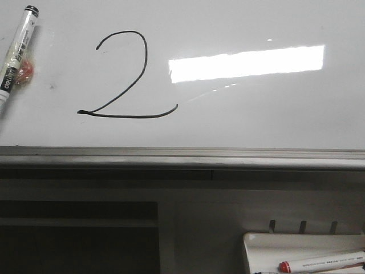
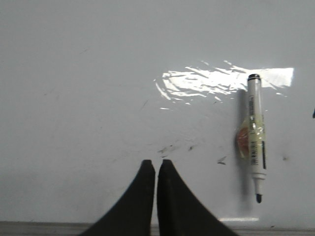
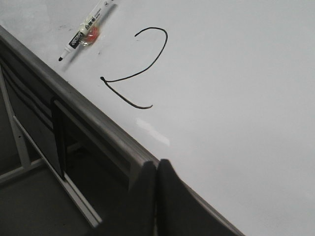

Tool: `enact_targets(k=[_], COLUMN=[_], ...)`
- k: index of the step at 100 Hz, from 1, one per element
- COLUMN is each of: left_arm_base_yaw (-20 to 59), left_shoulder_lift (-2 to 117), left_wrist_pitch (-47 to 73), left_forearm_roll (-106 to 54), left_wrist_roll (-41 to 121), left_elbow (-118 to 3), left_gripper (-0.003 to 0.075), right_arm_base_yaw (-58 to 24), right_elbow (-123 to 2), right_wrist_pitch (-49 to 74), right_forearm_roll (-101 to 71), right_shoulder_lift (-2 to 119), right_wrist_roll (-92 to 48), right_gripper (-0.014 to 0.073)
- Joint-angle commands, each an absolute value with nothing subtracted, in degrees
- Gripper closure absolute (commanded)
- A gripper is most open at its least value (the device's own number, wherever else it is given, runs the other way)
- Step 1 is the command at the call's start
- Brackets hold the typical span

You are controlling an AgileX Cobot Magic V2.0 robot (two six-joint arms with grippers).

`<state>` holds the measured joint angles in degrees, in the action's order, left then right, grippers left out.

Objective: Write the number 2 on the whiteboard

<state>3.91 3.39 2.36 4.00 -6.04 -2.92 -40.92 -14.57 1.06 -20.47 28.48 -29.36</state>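
The number 2 [image 1: 128,77] is drawn in a thin black line on the whiteboard [image 1: 256,114], on its left half. It has a round loop on top, a slanted line going down to the left, and a long flat line along its base. Just to the right of the 2, a bright strip of light [image 1: 247,63] shines on the glossy board. To the left of the 2, a black marker [image 1: 17,51] lies flat on the board, apart from the drawing, with its cap off and its dark tip bare. A small orange bit [image 1: 25,71] sits on its side. Along the near edge of the board runs a grey metal frame [image 1: 182,155]. Nearer than that, low on the right, a small white tray [image 1: 256,251] holds a marker with a red cap [image 1: 322,262]. The left gripper [image 2: 156,167] is over the board, near the black marker but not touching it, and its two dark fingers are pressed together with nothing between them. The right gripper [image 3: 156,169] is over the near edge of the board, well away from the 2, and its fingers are pressed together too, holding nothing.
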Motion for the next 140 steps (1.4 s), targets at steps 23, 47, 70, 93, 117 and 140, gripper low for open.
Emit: enact_targets(k=[23, 47, 70, 93, 117, 140], left_arm_base_yaw=[0.0, 0.62, 0.62, 0.62, 0.62, 0.62], left_shoulder_lift=[-1.79, -1.79, -1.79, -1.79, -1.79, -1.79], left_wrist_pitch=[2.56, 15.3, 15.44, 15.44, 15.44, 15.44], left_forearm_roll=[5.68, 6.54, 6.65, 6.55, 6.55, 6.55], left_wrist_roll=[-5.93, -5.93, -5.93, -5.93, -5.93, -5.93], left_elbow=[0.6, 0.6, 0.71, 0.71, 0.71, 0.71], left_gripper=[0.0741, 0.0741, 0.0741, 0.0741, 0.0741, 0.0741], right_arm_base_yaw=[-40.52, -40.52, -40.52, -40.52, -40.52, -40.52], right_elbow=[-16.14, -16.14, -16.14, -16.14, -16.14, -16.14], right_wrist_pitch=[-3.38, -3.38, -3.38, -3.38, -3.38, -3.38], right_forearm_roll=[-20.5, -20.5, -20.5, -20.5, -20.5, -20.5], right_shoulder_lift=[28.44, 28.44, 28.44, 28.44, 28.44, 28.44], right_wrist_roll=[-29.39, -29.39, -29.39, -29.39, -29.39, -29.39], right_gripper=[0.065, 0.065, 0.065, 0.065, 0.065, 0.065])
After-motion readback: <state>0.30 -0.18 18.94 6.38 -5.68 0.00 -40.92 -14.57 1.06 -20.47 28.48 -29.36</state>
